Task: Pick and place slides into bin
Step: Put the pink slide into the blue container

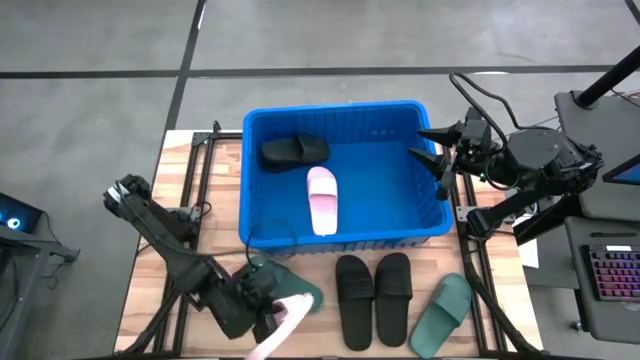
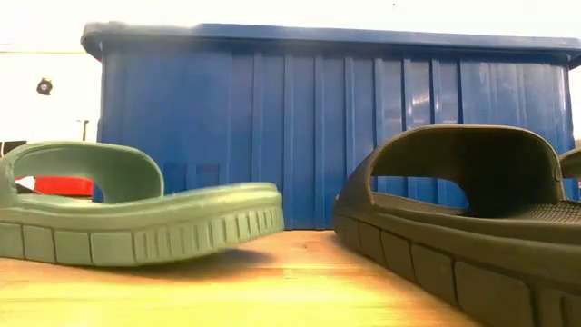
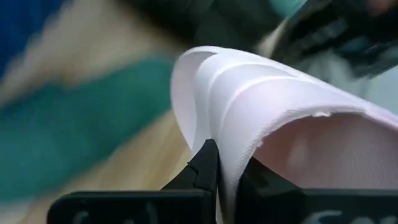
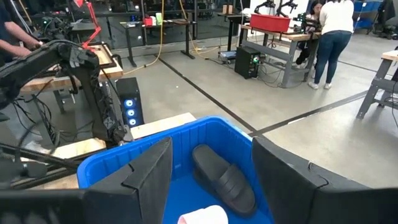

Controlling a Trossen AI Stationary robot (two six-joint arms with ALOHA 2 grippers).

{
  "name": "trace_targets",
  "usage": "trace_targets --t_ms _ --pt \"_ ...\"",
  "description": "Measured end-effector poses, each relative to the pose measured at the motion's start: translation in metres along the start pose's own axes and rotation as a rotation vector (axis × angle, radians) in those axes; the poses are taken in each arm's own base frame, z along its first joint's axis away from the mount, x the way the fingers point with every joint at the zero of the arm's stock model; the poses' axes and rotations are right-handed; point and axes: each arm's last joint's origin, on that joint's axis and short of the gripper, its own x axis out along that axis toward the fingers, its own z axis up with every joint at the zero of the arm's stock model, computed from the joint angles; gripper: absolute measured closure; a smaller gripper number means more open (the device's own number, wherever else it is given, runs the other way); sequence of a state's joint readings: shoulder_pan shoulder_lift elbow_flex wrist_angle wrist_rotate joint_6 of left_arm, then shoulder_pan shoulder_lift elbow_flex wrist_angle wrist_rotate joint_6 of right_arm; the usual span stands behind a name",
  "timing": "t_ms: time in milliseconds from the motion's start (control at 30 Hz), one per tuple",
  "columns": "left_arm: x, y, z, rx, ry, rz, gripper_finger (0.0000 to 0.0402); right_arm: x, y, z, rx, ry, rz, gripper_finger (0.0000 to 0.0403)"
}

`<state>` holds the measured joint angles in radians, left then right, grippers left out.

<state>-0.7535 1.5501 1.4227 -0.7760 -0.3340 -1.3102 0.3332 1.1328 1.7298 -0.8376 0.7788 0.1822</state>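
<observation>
Left wrist view: my left gripper (image 3: 225,171) pinches the wide strap of a pale pink rubber slide (image 3: 280,118) just outside the big blue plastic bin (image 1: 420,232), ready to carry it in, while my right gripper (image 1: 437,152) waits half open over the bin's rim.

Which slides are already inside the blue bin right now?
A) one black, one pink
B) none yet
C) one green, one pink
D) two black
A: the high view shows one black slide and one pink slide lying on the floor of the bin; the black pair and both green slides are outside it on the table.
</observation>
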Motion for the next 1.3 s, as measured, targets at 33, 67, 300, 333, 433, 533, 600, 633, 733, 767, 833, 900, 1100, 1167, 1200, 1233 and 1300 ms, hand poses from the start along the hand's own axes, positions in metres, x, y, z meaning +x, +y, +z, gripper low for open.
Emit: trace_targets --t_ms 33,67,300,333,433,533,600,633,733,767,833,900,1100,1167,1200,1233,1300 --pt "-0.004 -0.003 0.005 0.033 -0.039 -0.036 0.0401 0.0 0.0 0.0 0.001 -0.001 0.0 0.0193" --pt "-0.007 -0.006 0.009 0.059 -0.074 -0.071 0.0401 0.0 0.0 0.0 0.001 -0.001 0.0 0.0193" --pt "-0.014 -0.007 0.029 0.136 -0.162 -0.097 0.0401 0.0 0.0 0.0 0.002 -0.002 0.0 0.0193" --pt "-0.014 -0.006 0.032 0.143 -0.176 -0.092 0.0401 0.0 0.0 0.0 0.003 -0.002 0.0 0.0193" --pt "-0.012 -0.007 0.043 0.18 -0.223 -0.103 0.0401 0.0 0.0 0.0 0.003 -0.002 0.0 0.0193" --pt "-0.011 -0.008 0.054 0.223 -0.27 -0.125 0.0402 0.0 0.0 0.0 0.003 -0.002 0.0 0.0193" --pt "-0.012 -0.011 0.062 0.255 -0.311 -0.152 0.0402 0.0 0.0 0.0 0.003 -0.002 0.0 0.0193" --pt "-0.012 -0.012 0.066 0.265 -0.332 -0.165 0.0402 0.0 0.0 0.0 0.003 -0.002 0.0 0.0193" --pt "-0.013 -0.012 0.076 0.288 -0.381 -0.185 0.0402 0.0 0.0 0.0 0.003 -0.002 0.0 0.0193" --pt "-0.013 -0.012 0.079 0.292 -0.393 -0.186 0.0402 0.0 0.0 0.0 0.003 -0.002 0.0 0.0193" --pt "-0.013 -0.011 0.084 0.302 -0.415 -0.181 0.0402 0.0 0.0 0.0 0.003 -0.002 0.0 0.0193" --pt "-0.013 -0.009 0.089 0.305 -0.448 -0.155 0.0402 0.0 0.0 0.0 0.003 -0.002 0.0 0.0193" --pt "-0.02 -0.004 0.114 0.302 -0.567 -0.074 0.0402 0.0 0.0 0.0 0.003 -0.002 0.0 0.0193" --pt "-0.027 -0.004 0.125 0.317 -0.612 -0.055 0.0402 0.0 0.0 0.0 0.004 -0.003 0.001 0.0193" --pt "-0.031 -0.004 0.131 0.33 -0.633 -0.043 0.0401 0.0 0.0 0.0 0.004 -0.004 0.001 0.0193" --pt "-0.035 -0.004 0.136 0.339 -0.655 -0.029 0.0402 -0.001 -0.001 0.001 0.005 -0.005 0.001 0.0193" --pt "-0.042 -0.002 0.147 0.36 -0.702 0.021 0.0401 -0.002 -0.002 0.001 0.008 -0.007 0.001 0.0193"
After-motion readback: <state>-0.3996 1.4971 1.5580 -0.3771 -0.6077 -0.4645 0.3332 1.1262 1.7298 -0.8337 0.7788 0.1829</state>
